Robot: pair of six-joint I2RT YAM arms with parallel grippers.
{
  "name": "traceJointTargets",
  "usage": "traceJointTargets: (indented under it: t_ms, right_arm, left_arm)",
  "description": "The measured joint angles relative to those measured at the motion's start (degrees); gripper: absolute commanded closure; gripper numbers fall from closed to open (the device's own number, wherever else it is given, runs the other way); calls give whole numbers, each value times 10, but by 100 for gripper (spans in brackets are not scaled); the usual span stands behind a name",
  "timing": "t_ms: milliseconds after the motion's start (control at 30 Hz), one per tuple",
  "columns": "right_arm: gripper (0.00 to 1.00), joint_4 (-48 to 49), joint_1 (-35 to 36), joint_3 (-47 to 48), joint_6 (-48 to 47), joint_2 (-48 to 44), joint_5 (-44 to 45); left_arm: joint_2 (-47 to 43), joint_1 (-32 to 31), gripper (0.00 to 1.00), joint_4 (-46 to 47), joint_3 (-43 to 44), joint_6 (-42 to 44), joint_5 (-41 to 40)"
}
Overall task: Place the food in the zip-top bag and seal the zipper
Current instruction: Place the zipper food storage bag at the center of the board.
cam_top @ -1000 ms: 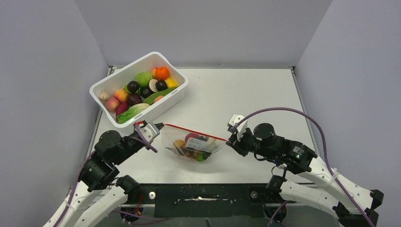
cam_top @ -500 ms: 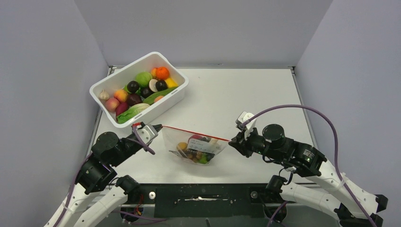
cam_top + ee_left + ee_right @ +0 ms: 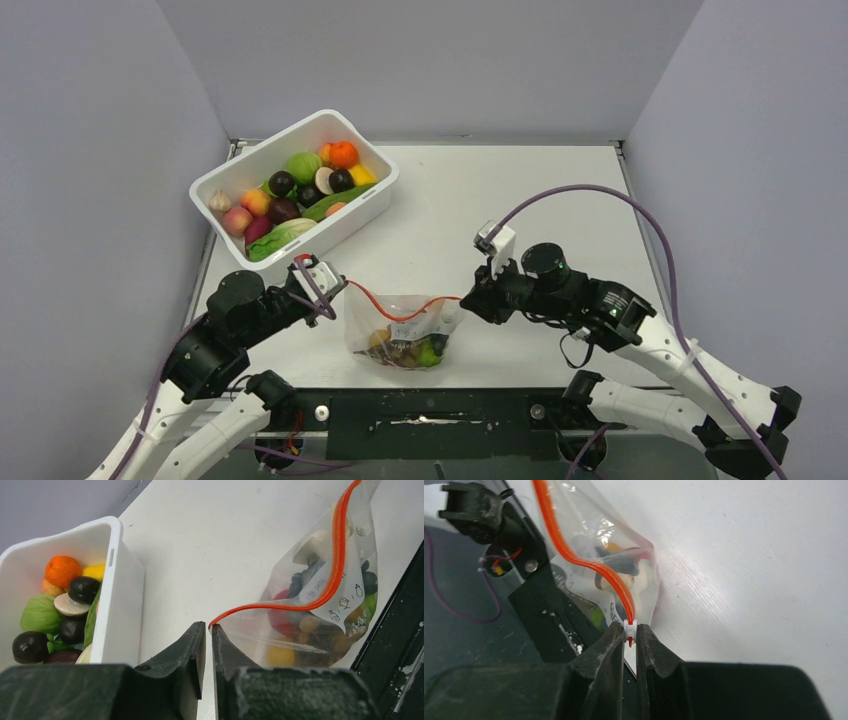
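Start with the right gripper (image 3: 630, 630): its jaws are pressed tight on the white tab (image 3: 630, 625) at the end of the zipper (image 3: 339, 535), a firm pinch. Now the left gripper (image 3: 209, 627). Jaws almost together with a thin slit showing, and the strip's other end right at the tips. Pinched or only touching, I can't tell. Between them the zip-top bag (image 3: 400, 335) slumps near the table's (image 3: 520, 190) front edge, food (image 3: 402, 348) heaped in its bottom, and the red strip sags in a curve. That slack is the trouble, I'd say. The left needs a sure hold on its corner, then draw the strip straight before running the tab across. Gently, or the bag tips.
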Motion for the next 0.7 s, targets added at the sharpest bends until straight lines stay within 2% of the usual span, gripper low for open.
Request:
traceJointTargets:
  t_ms: [133,233,367,500,700]
  right_arm:
    - [100,0,-30,10,13,57,54]
    - [100,-2,-79,19,22,106,89]
    - [100,4,-171,15,27,147,99]
    - [100,29,-252,-11,27,149,95]
    - [89,60,-329,-30,28,156,69]
  left_arm:
    - [13,0,61,10,0,-16,-29]
    - [31,0,51,27,6,-33,-59]
    - [65,0,45,37,28,-59,-88]
    - [74,0,37,47,32,-90,-105]
    - [68,0,32,65,32,-131,-128]
